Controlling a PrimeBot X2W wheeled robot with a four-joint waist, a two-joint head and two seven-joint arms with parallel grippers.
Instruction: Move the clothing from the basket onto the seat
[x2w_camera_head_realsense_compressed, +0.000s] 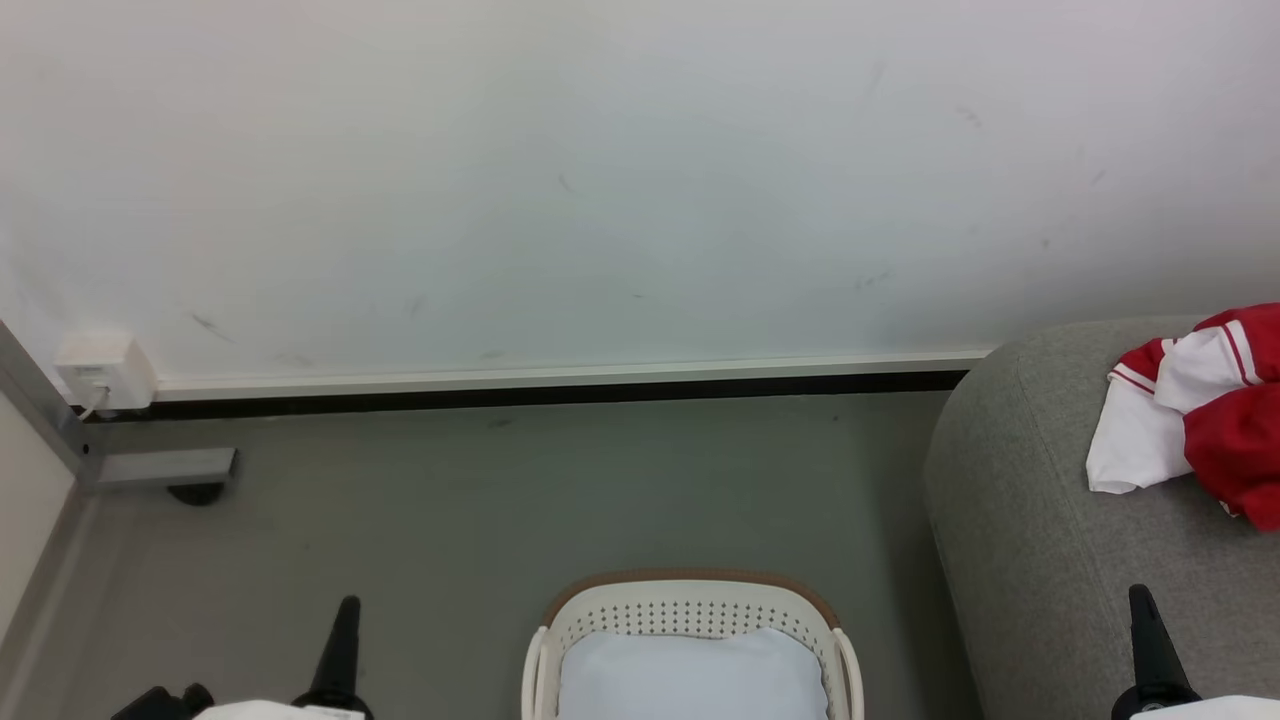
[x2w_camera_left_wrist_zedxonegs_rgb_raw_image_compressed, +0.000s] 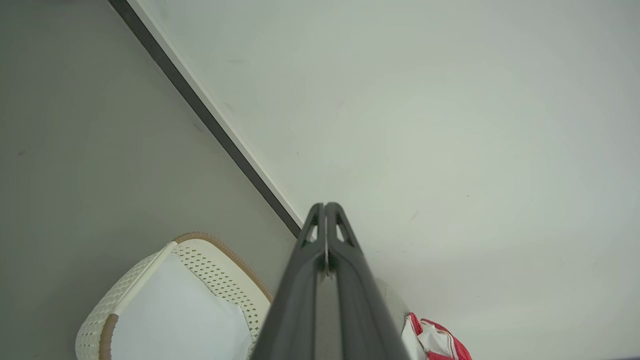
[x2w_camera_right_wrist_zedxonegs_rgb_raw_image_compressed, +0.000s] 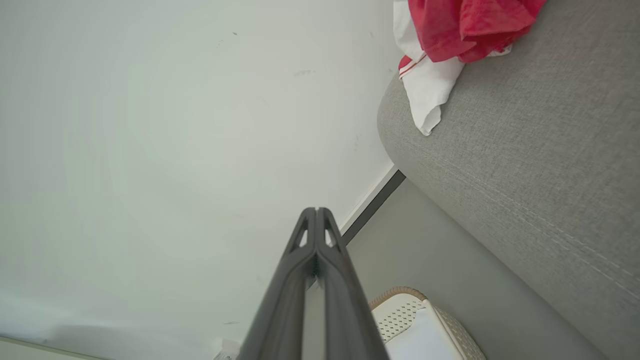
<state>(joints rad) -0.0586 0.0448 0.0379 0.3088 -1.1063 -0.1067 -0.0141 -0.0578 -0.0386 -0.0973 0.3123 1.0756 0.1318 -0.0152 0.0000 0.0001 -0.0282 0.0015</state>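
The red and white clothing (x2w_camera_head_realsense_compressed: 1200, 405) lies crumpled on the grey seat (x2w_camera_head_realsense_compressed: 1040, 520) at the right, near its rounded back corner. It also shows on the seat (x2w_camera_right_wrist_zedxonegs_rgb_raw_image_compressed: 530, 150) as clothing (x2w_camera_right_wrist_zedxonegs_rgb_raw_image_compressed: 450, 35) at the top of the right wrist view, and as clothing (x2w_camera_left_wrist_zedxonegs_rgb_raw_image_compressed: 435, 342) low in the left wrist view. The cream basket (x2w_camera_head_realsense_compressed: 690, 605) stands on the floor at bottom centre, holding a pale bluish-white pad (x2w_camera_head_realsense_compressed: 690, 675). My left gripper (x2w_camera_head_realsense_compressed: 345, 610) is shut and empty, left of the basket. My right gripper (x2w_camera_head_realsense_compressed: 1140, 600) is shut and empty, over the seat's front part.
A white wall with a dark skirting strip (x2w_camera_head_realsense_compressed: 540, 392) runs behind the grey floor (x2w_camera_head_realsense_compressed: 450, 500). A white socket box (x2w_camera_head_realsense_compressed: 105, 368) and a grey metal frame foot (x2w_camera_head_realsense_compressed: 160, 468) sit at the left.
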